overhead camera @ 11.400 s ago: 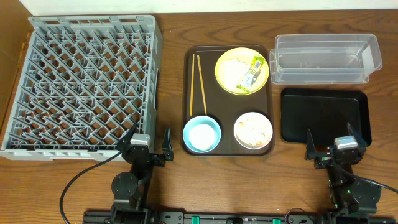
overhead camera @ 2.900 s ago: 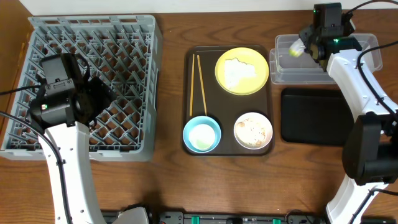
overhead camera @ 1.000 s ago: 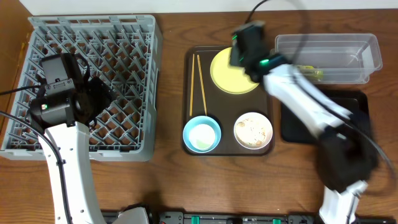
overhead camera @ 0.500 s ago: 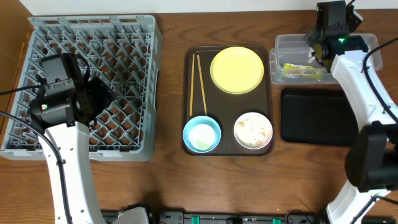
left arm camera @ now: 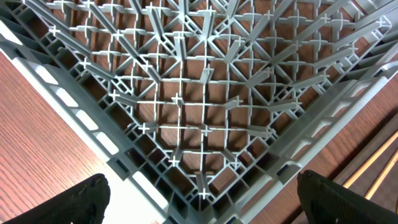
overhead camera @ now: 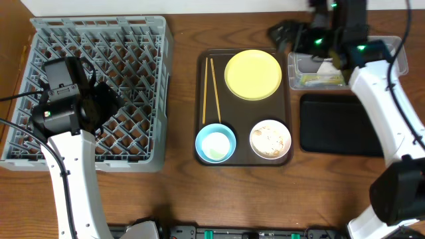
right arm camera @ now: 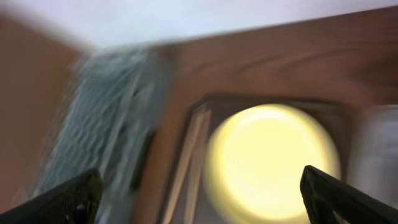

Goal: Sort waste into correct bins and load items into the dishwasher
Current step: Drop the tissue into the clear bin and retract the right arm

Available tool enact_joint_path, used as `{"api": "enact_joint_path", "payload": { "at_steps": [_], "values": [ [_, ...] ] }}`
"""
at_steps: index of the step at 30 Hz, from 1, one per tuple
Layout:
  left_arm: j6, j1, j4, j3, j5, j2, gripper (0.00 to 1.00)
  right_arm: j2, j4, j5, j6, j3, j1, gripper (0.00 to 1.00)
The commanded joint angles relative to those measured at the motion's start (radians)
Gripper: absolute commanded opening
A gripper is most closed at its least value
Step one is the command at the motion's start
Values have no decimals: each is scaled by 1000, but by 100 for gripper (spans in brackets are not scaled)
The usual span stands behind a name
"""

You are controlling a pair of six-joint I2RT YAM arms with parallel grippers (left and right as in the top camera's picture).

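The grey dish rack (overhead camera: 93, 86) is at the left. My left gripper (overhead camera: 99, 103) hovers over it, open and empty; its wrist view shows the rack lattice (left arm camera: 205, 106) between wide-apart fingertips (left arm camera: 87, 199). The yellow plate (overhead camera: 253, 74), now bare, the chopsticks (overhead camera: 212, 89), the light blue bowl (overhead camera: 216, 143) and the white bowl (overhead camera: 270, 139) holding food scraps sit on the brown tray (overhead camera: 199, 99). The clear tub (overhead camera: 372, 50) holds the green-yellow wrapper (overhead camera: 323, 80) and the white paper (overhead camera: 325, 67). My right gripper (overhead camera: 285, 32) is open and empty, between plate and tub. Its blurred wrist view shows the plate (right arm camera: 270, 165).
The black tray (overhead camera: 342, 124) lies in front of the clear tub, at the right. The right arm (overhead camera: 378, 99) crosses above both. Bare wooden table (overhead camera: 179, 99) runs between the rack and the brown tray. A chopstick also shows in the left wrist view (left arm camera: 373, 168).
The wrapper and white paper have gone from the plate into the clear tub. My right gripper has swung left from over the tub towards the plate. The left arm has moved up and over the rack.
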Motion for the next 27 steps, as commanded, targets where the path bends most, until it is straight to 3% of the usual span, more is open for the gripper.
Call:
{"api": "enact_joint_path", "payload": {
  "at_steps": [1,5,7,13,18,21,27],
  "values": [
    [-9,5,-3,3,-8,2,98,19,-60,-71,-209,-2,141,99],
    [-9,5,-3,3,-8,2,98,116,-56,349,-150,-2,343,99],
    [-9,5,-3,3,-8,2,98,167,-41,467,-96,-2,399,99],
    [-9,5,-3,3,-8,2,98,265,-6,596,-72,-2,463,99],
    [-9,5,-3,3,-8,2,98,211,-19,612,-8,2,452,97],
    [-9,5,-3,3,-8,2,98,65,-65,644,44,2,397,99],
    [-9,5,-3,3,-8,2,98,-172,-229,788,90,2,180,99]
  ]
}}
